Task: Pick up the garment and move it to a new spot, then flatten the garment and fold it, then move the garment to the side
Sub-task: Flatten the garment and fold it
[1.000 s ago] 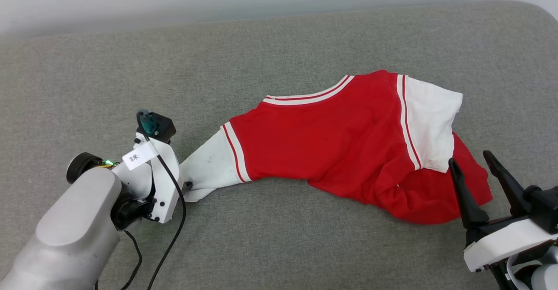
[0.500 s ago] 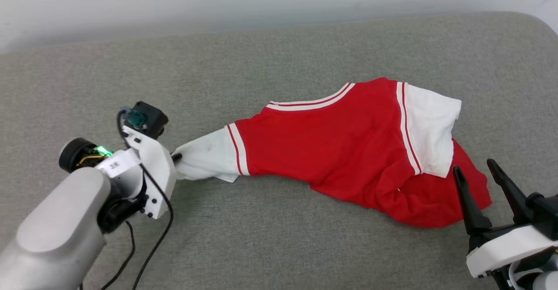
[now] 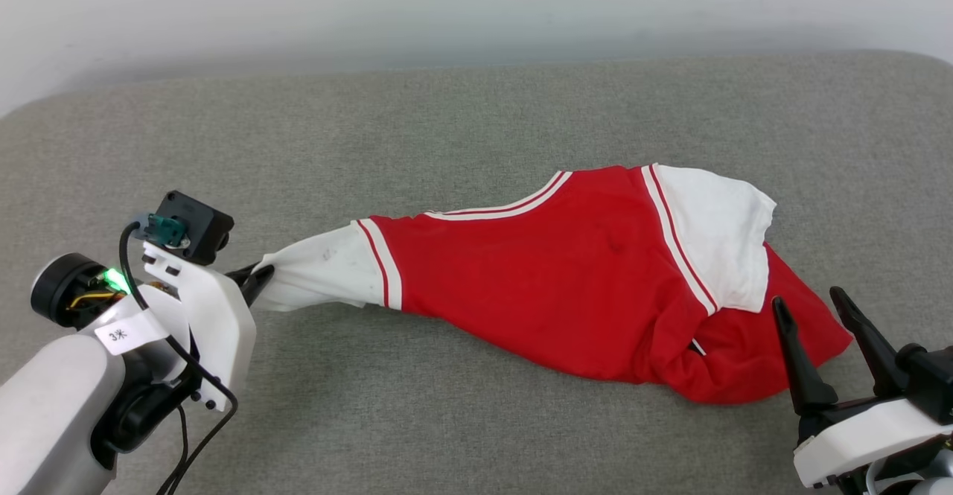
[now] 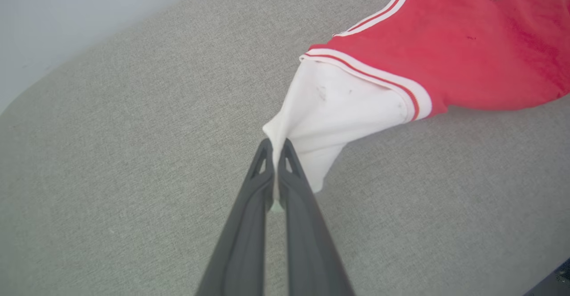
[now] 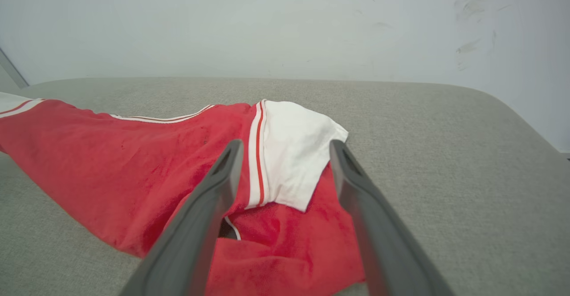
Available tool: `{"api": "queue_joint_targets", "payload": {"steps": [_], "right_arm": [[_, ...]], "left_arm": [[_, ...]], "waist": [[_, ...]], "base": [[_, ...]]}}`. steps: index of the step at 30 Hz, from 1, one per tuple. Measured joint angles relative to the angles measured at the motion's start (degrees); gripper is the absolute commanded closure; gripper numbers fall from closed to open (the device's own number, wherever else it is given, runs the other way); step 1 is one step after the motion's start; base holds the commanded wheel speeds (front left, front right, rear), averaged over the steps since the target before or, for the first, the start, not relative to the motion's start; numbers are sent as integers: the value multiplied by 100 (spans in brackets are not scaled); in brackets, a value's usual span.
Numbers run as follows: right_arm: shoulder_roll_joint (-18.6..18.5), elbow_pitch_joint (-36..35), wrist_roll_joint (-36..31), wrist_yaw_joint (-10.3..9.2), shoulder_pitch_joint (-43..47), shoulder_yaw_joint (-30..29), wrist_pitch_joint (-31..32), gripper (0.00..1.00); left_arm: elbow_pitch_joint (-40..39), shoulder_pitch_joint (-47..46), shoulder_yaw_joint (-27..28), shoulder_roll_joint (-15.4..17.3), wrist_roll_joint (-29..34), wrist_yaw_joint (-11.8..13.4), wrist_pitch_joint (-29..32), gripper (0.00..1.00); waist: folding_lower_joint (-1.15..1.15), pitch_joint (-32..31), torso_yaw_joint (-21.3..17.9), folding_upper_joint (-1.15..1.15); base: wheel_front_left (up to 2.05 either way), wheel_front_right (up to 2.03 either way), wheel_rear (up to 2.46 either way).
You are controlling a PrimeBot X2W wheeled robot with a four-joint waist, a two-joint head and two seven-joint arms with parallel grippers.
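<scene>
I am looking down at a grey fabric surface (image 3: 476,130) with the garment (image 3: 566,272), a red T-shirt with white sleeves, lying stretched across its middle and right side. On my left, the left tool (image 3: 257,278) is clamping the tip of one white sleeve (image 4: 329,109). Its two dark fingers are pressing together with the cloth pinched between them, and the sleeve is narrowing to a taut point at the tool. The red body is trailing away to the right, where it is bunching into folds with the other white sleeve (image 3: 715,234) lying on top. The right tool (image 3: 808,298) is sitting at the lower right, its fingers standing wide apart and holding nothing. They are pointing at the crumpled red edge, and I cannot tell whether they are touching it. A pale wall (image 3: 447,4) is running behind the surface.
</scene>
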Motion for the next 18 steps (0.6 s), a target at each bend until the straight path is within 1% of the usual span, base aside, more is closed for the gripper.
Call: {"api": "queue_joint_targets", "payload": {"steps": [4, 6, 9, 14, 18], "right_arm": [[-9, -31, 1, 0, -50, 75, -1, 0], [-30, -44, 1, 0, -146, 100, -2, 0], [-64, -58, 3, 0, -263, 114, -3, 0], [-90, -52, 10, 0, -446, 154, -47, 0], [-105, -32, 12, 0, -581, 180, -103, 0]], "left_arm": [[-91, -64, 24, 8, 102, 87, -9, 100], [-29, -215, -9, 2, 259, 82, -9, 100], [198, -489, -27, -100, 348, 51, -49, 100], [894, -1031, -89, -353, 579, -96, -160, 100], [1699, -1462, -101, -600, 617, -205, -292, 100]], "waist": [[0, 101, -66, 0], [0, 177, -124, 0], [0, 328, -222, 0], [0, 627, -417, 0], [0, 861, -581, 0]], "base": [[0, 0, 0], [0, 0, 0], [0, 0, 0], [0, 0, 0], [0, 0, 0]]}}
